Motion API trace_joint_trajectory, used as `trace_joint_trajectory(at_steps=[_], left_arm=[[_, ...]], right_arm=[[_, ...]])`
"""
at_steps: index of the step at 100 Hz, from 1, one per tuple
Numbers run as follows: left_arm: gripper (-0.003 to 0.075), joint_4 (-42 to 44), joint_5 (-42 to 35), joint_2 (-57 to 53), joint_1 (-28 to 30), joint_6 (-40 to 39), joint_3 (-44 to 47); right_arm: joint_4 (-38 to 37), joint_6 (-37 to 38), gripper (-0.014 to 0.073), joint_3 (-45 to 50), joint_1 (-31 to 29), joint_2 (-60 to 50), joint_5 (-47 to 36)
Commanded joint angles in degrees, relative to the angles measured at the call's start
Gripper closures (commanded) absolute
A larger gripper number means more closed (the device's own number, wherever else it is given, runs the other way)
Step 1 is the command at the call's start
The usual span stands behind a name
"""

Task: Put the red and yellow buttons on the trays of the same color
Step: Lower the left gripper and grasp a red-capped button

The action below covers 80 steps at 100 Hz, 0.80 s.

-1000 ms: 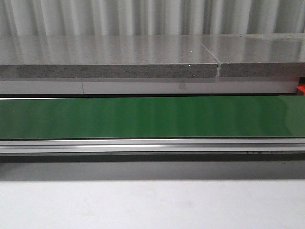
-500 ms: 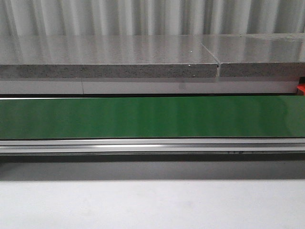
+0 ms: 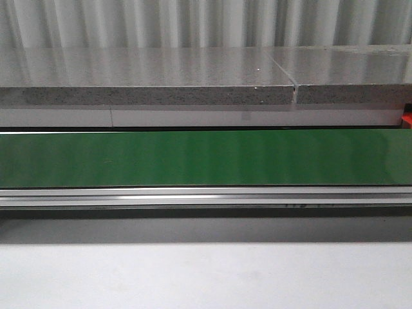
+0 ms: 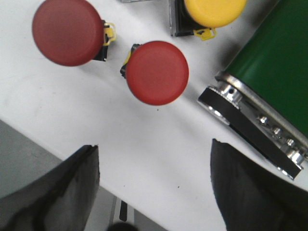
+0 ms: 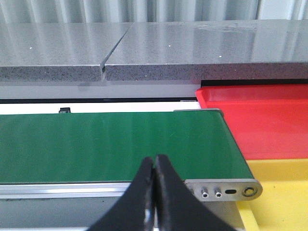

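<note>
In the left wrist view, two red buttons point(image 4: 157, 72) point(image 4: 68, 32) and a yellow button point(image 4: 214, 10) lie on the white table beside the end of the green belt. My left gripper point(image 4: 155, 159) hangs open above the bare table just short of the nearer red button, nothing between its fingers. In the right wrist view, my right gripper point(image 5: 154, 166) is shut and empty over the belt's near rail. The red tray point(image 5: 260, 120) and the yellow tray point(image 5: 284, 192) sit past the belt's end.
The green conveyor belt point(image 3: 206, 158) runs across the front view with a metal rail point(image 3: 206, 196) in front and a grey stone shelf point(image 3: 148, 80) behind. A belt roller end point(image 4: 226, 98) lies close to the red button. White tabletop point(image 3: 206, 277) lies in front.
</note>
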Motion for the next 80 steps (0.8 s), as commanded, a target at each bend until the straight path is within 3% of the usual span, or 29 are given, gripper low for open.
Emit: trace_joint_trajectory(at_steps=[1,30,80], left_arm=[[0.025,-1.74,-2.94,0.58,0.07,0.17,-1.87],[0.025,-2.43,-8.1,5.61,0.07,-2.04,-4.43],[0.0251,-2.52,-7.49,13.41,0.07,-2.18,-7.17]], right_arm=[[-0.8,-0.56,0.0661,-0.82,-0.12,-0.62,-4.25],[-0.8,-0.56,0.0661,-0.82,-0.12,-0.62,-4.25],[-0.8,-0.56,0.0661,-0.82,-0.12,-0.62,-4.27]])
